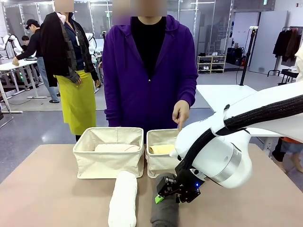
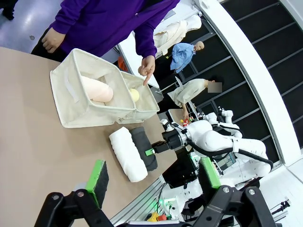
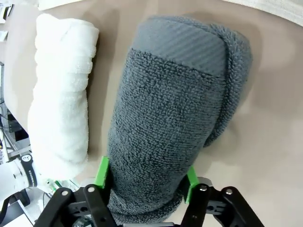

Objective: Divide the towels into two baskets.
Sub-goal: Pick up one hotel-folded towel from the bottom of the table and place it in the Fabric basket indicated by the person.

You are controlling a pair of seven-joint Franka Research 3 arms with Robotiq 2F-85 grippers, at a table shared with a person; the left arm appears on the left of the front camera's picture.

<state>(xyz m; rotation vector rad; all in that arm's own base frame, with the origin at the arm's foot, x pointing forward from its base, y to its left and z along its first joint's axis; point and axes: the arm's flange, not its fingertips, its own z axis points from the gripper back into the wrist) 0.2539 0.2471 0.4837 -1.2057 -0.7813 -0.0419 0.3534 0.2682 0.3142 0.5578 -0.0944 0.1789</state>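
**Right gripper clamped on the grey roll, two towels already binned**

From the front, the right gripper (image 1: 166, 196) is down low on the near side of the table (image 1: 47, 189), over the dark grey towel (image 1: 164, 215). The arm's bulk hides how its fingers sit. The right wrist view settles it: both green pads press into the roll's flanks, so it is grasping the towel, which lies flat on the tabletop. Just beside it, parallel, lies the white towel (image 1: 123, 198).

The left gripper (image 2: 154, 177) shows in its own wrist view. Its fingers are spread wide with nothing between them, hanging above the table well back from the towels.

The two cream baskets stand touching side by side at the far edge. The left basket (image 1: 108, 163) holds the peach towel (image 1: 117, 147) and the right basket (image 1: 158, 165) holds the yellow towel (image 1: 162, 149). A person in a purple top stands behind them, one hand (image 1: 180, 112) pointing a finger down at the right basket.

The tabletop is plain tan. Beyond it are a grey floor, white work tables, glass partitions, a low shelf (image 1: 211, 64) and a clothes rack (image 1: 288, 45).
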